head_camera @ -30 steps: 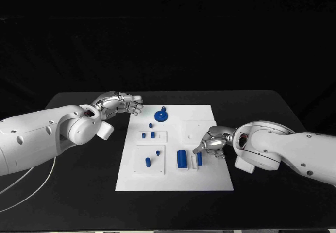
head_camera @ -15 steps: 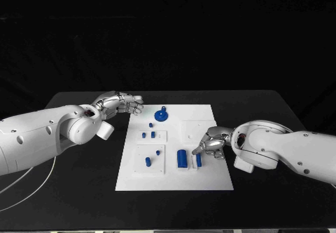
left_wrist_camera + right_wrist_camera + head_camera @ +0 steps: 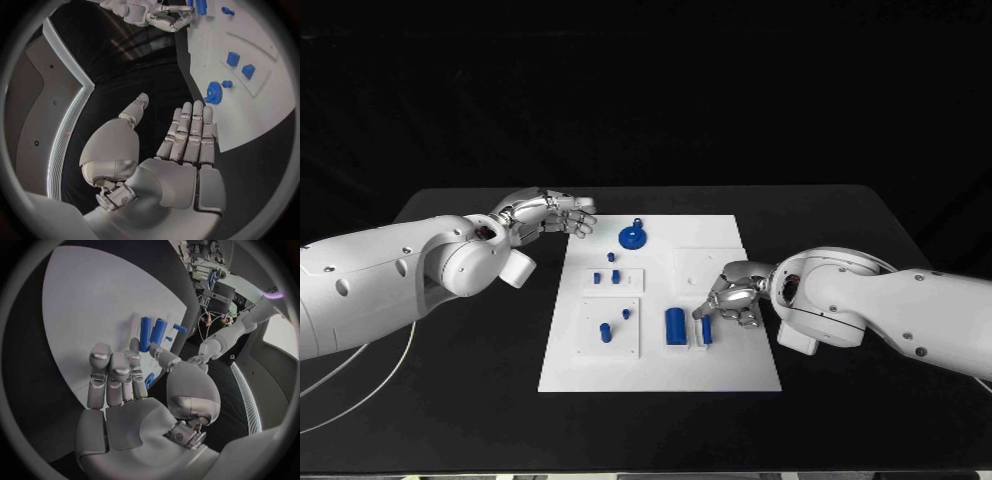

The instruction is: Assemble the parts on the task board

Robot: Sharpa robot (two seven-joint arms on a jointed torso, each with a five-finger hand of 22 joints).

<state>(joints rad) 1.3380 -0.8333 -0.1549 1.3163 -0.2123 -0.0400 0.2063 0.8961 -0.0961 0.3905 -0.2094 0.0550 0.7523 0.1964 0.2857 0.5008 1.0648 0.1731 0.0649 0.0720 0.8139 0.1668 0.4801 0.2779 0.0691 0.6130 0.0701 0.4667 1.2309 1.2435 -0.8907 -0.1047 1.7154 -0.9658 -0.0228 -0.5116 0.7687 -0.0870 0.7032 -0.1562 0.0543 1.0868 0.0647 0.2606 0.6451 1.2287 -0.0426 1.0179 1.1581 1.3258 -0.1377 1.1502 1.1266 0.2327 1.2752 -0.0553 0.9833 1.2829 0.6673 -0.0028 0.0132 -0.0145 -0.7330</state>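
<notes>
The white task board [image 3: 718,240] lies mid-table. On it are a round blue part with a handle [image 3: 633,238], several small blue pieces [image 3: 606,278], a blue cylinder [image 3: 675,326] and a thin blue bar [image 3: 705,331] beside it. My right hand [image 3: 733,298] hovers low over the board's right side, fingers pointing down at the bar's far end; contact is unclear. The right wrist view shows curled fingers [image 3: 112,375], the thumb apart, with the cylinder [image 3: 157,331] and bar [image 3: 145,333] beyond. My left hand [image 3: 548,214] hangs off the board's far left corner, fingers [image 3: 187,135] extended and holding nothing.
Black table [image 3: 459,340] surrounds the board on all sides. In the left wrist view the round part [image 3: 214,93] and two small square pieces [image 3: 240,65] sit on the board [image 3: 262,115] just past my fingertips.
My right hand has drifted slightly left toward the cylinder, and the thin bar looks a touch closer to it. The left hand has stayed put.
</notes>
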